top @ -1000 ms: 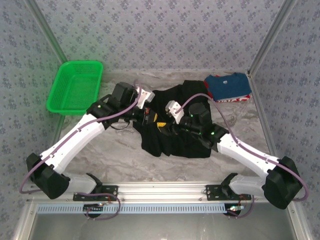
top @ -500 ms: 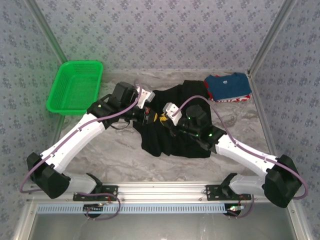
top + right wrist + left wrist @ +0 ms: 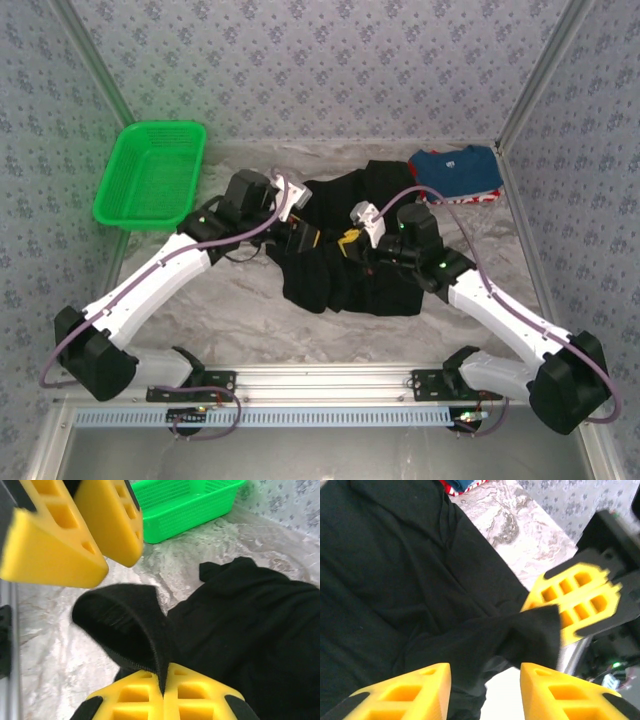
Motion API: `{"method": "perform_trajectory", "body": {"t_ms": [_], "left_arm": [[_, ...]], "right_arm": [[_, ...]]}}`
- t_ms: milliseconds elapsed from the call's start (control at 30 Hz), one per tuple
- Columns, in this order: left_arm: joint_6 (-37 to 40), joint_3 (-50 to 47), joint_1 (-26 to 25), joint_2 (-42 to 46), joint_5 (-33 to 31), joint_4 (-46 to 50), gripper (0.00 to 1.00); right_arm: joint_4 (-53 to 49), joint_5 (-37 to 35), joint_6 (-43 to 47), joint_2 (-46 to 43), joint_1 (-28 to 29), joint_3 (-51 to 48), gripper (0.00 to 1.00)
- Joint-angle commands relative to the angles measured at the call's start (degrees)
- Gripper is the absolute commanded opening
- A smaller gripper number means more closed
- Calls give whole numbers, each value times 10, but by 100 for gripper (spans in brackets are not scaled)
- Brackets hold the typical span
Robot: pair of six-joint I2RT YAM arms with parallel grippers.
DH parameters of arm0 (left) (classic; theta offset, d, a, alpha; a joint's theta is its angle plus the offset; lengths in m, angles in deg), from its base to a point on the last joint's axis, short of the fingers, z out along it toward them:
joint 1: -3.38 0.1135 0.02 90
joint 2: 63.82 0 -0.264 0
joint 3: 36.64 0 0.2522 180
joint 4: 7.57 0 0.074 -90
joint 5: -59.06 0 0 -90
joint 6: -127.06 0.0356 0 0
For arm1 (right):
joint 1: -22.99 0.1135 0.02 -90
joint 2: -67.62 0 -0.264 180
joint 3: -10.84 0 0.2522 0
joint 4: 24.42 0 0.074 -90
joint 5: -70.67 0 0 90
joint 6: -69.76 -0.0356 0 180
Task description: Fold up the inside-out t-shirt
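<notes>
Near the green basket (image 3: pixel 150 175), left of centre on the marble table (image 3: pixel 240 300), the left claw (image 3: pixel 485 674) hangs released, its yellow fingers parted above cloth. The inside-out t-shirt (image 3: pixel 335 290) lies mid-table, plain black and rumpled. The right claw (image 3: pixel 163 682) is clenched on a lifted flap of it. The right wrist view shows the flap's stitched edge, while the top view shows a folded blue shirt (image 3: pixel 455 175) at the far right.
</notes>
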Motion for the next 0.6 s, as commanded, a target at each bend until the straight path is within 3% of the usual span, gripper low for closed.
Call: {"method": "perform_trajectory", "body": {"t_ms": [0, 167, 333, 567], "left_arm": [[108, -51, 2, 39, 7, -95, 45], [284, -84, -4, 64, 91, -118, 53], [386, -65, -40, 62, 89, -86, 64], [426, -88, -123, 82, -78, -150, 69]], "right_arm": [[-24, 85, -30, -25, -18, -5, 0], [-37, 103, -32, -30, -31, 2, 0], [-55, 104, -35, -17, -33, 25, 0], [-61, 105, -48, -5, -33, 34, 0]]}}
